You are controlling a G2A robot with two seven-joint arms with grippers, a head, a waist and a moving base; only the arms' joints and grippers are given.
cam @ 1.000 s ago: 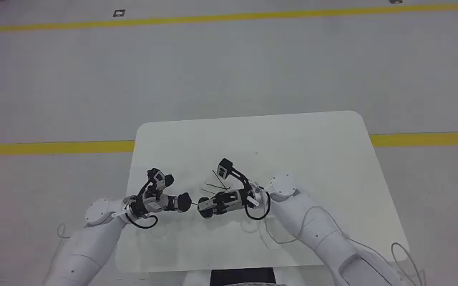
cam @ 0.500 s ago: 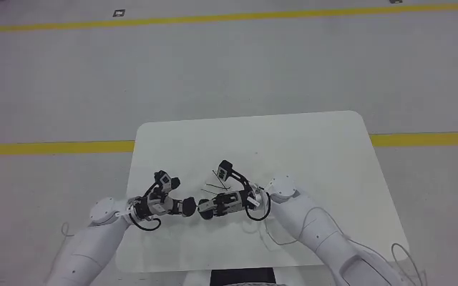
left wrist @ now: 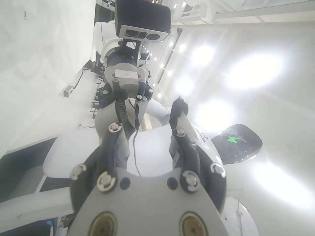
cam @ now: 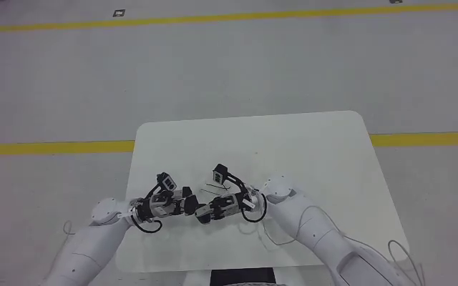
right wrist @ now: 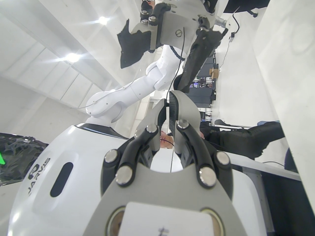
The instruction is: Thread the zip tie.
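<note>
Two grippers meet tip to tip in the lower middle of the top view, over the near part of the white table (cam: 322, 143). The right gripper (right wrist: 169, 99) has its fingers pressed together on the zip tie (left wrist: 134, 146), a thin black strand that passes between the pads and runs out beyond the tips. The left gripper (left wrist: 147, 121) has its fingers spread well apart. The free length of the tie lies in the gap between them, nearer to one finger than the other; I cannot tell whether it touches that finger. In the top view the left gripper sits just left of the right one, almost touching it. A few thin dark strands (cam: 213, 189) lie on the table just above the grippers, near the frame's centre.
</note>
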